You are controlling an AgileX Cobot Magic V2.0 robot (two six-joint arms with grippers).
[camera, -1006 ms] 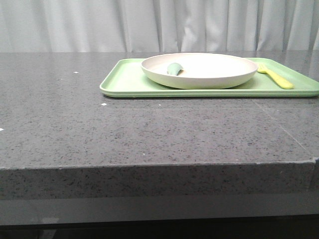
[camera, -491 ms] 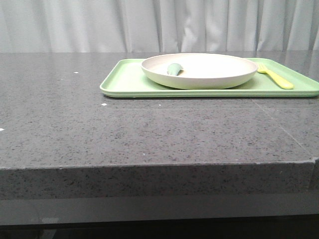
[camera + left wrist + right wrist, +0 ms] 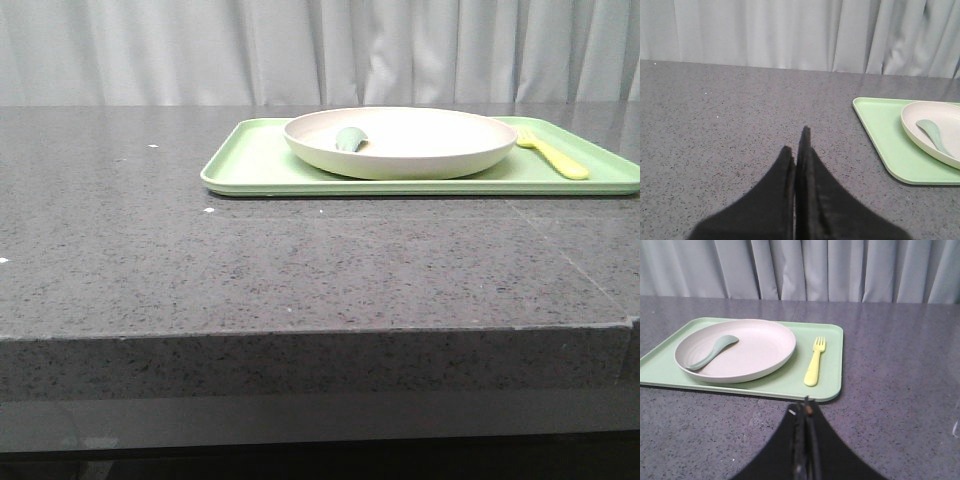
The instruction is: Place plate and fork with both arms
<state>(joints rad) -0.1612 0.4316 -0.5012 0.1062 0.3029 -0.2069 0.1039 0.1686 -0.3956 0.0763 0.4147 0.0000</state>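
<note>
The off-white plate point(image 3: 400, 141) sits on a light green tray point(image 3: 255, 165) at the back right of the table; it also shows in the right wrist view point(image 3: 735, 350) and left wrist view point(image 3: 932, 127). The pale yellow fork point(image 3: 550, 152) lies on the tray to the plate's right, also in the right wrist view point(image 3: 815, 361). My left gripper point(image 3: 796, 145) is shut and empty over bare table, left of the tray. My right gripper point(image 3: 806, 407) is shut and empty, just short of the tray's near edge by the fork. Neither arm shows in the front view.
A small grey-green spoon-like piece point(image 3: 349, 138) lies in the plate, also in the right wrist view point(image 3: 713, 352). The grey speckled table point(image 3: 300, 270) has its front edge near the camera. A pale curtain point(image 3: 320, 50) hangs behind.
</note>
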